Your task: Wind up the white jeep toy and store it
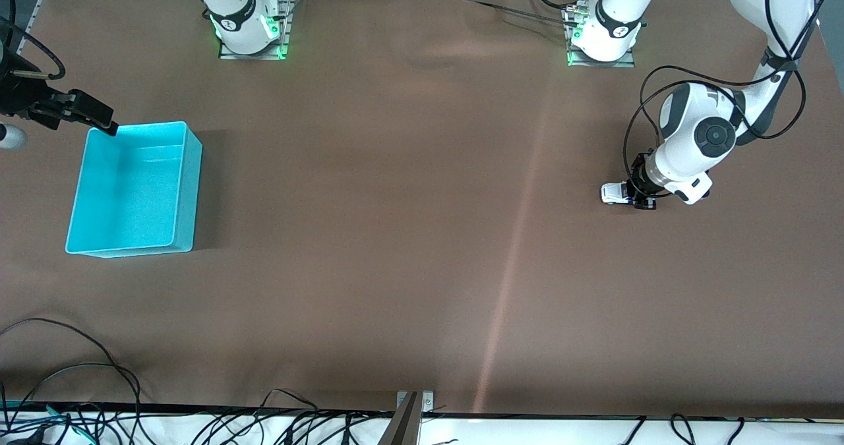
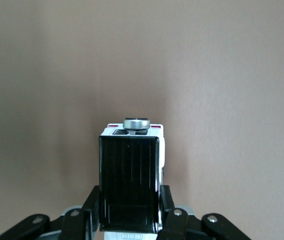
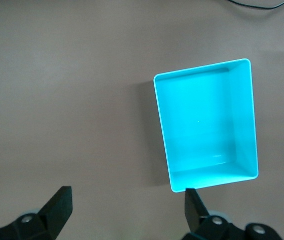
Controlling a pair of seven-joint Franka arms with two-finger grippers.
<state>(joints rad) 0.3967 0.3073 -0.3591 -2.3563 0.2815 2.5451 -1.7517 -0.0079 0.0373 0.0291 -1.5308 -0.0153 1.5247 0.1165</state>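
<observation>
The white jeep toy [image 1: 613,193] sits on the brown table toward the left arm's end. My left gripper [image 1: 638,194] is low at the table and shut on the toy's black rear section. In the left wrist view the jeep [image 2: 130,175] shows its black roof and a silver spare wheel, with my left gripper [image 2: 130,210] pressing a finger [image 2: 89,205] on each side. My right gripper [image 1: 99,120] is open and empty, held over the corner of the cyan bin [image 1: 186,194]. It shows open in the right wrist view [image 3: 127,205], with the empty bin [image 3: 245,120] below.
The bin stands toward the right arm's end of the table. Both arm bases stand on plates along the table's edge farthest from the front camera. Loose black cables [image 1: 79,392] lie along the edge nearest the front camera.
</observation>
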